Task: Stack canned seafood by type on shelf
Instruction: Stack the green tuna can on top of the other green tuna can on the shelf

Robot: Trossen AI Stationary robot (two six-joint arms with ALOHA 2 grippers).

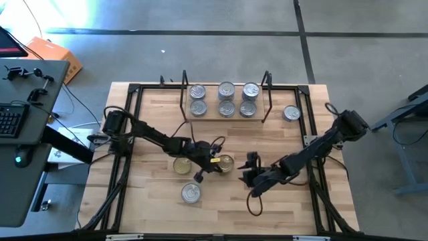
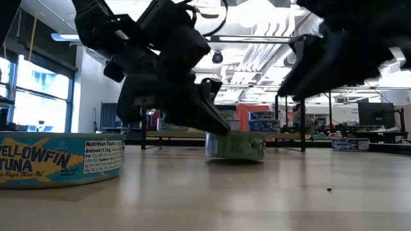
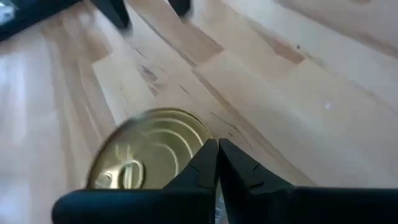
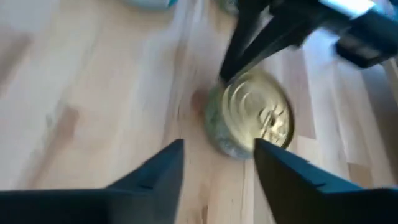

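A gold-lidded can (image 1: 226, 163) stands on the table's middle; it also shows in the low view as a green-labelled can (image 2: 236, 145). My left gripper (image 1: 215, 160) is shut, with its tips at this can's left side. My right gripper (image 1: 248, 169) is open just right of the can, its fingers (image 4: 176, 163) pointing at it without touching. A second gold-lidded can (image 1: 182, 165) sits under my left arm. A silver-lidded can (image 1: 191, 193) rests nearer the front edge, another silver can (image 1: 291, 112) right of the shelf. The shelf (image 1: 226, 118) carries several silver-lidded cans (image 1: 227, 99). My left gripper touches the gold-lidded can with its shut fingertips (image 3: 217, 152) at the lid's rim (image 3: 202, 138) on the can's left side. The fingers slant down from the table's left. The can stands upright on the table.
The black frame bars (image 1: 134, 114) run along the tabletop's edges. A yellowfin tuna can (image 2: 61, 159) stands close to the low camera. A desk with a keyboard (image 1: 10, 120) lies beyond the table's left edge. Bare wood shows between the shelf and the arms.
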